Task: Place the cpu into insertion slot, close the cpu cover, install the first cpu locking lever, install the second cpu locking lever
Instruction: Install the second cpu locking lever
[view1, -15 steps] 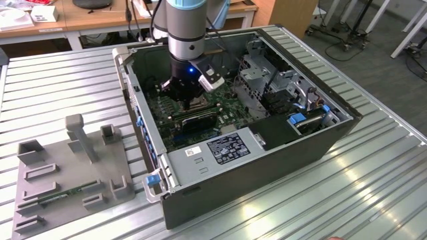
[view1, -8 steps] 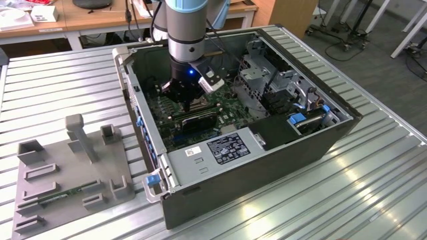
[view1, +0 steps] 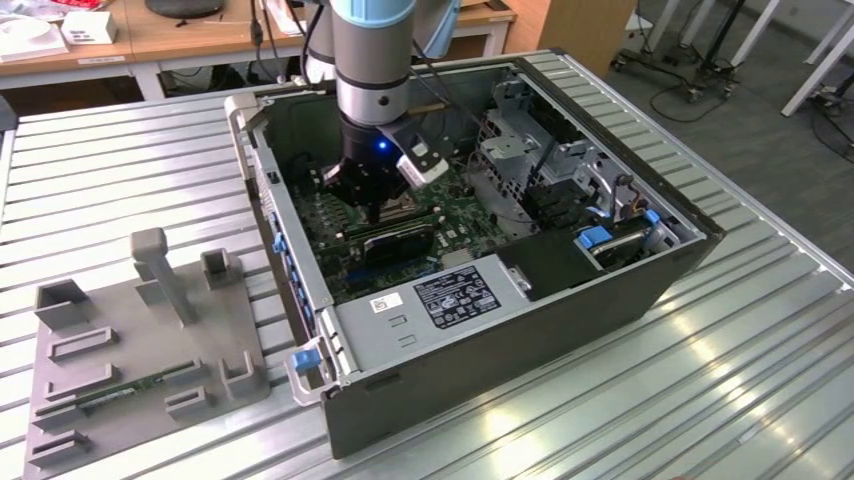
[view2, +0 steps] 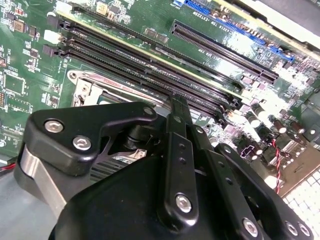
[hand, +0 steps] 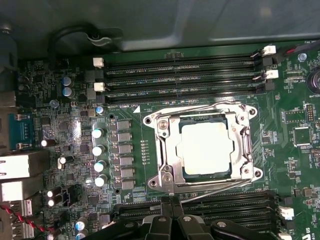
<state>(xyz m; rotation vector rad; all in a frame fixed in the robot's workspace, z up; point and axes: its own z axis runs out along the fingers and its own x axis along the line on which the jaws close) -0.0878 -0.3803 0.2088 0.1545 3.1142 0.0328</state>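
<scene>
In the first wrist view the cpu (hand: 206, 148) lies flat in the insertion slot (hand: 205, 175), its pale metal top showing through the window of the cpu cover (hand: 167, 150). The cover lies down over the socket. One wire locking lever (hand: 220, 184) runs slantwise along the socket edge nearest my gripper, and another lever (hand: 195, 107) runs along the far edge. My gripper (hand: 172, 207) is shut, its fingertips right at the end of the near lever with nothing visibly held. The exterior view shows the gripper (view1: 390, 208) low inside the computer case, just above the socket (view1: 400, 240).
Long black memory slots (hand: 180, 75) flank the socket on both sides (hand: 225, 205). A row of capacitors (hand: 99, 150) stands beside it. The case walls (view1: 641, 290), a drive cage (view1: 534, 160) and the power supply (view1: 441, 300) hem in the arm. A grey fixture (view1: 147, 340) sits on the slatted table.
</scene>
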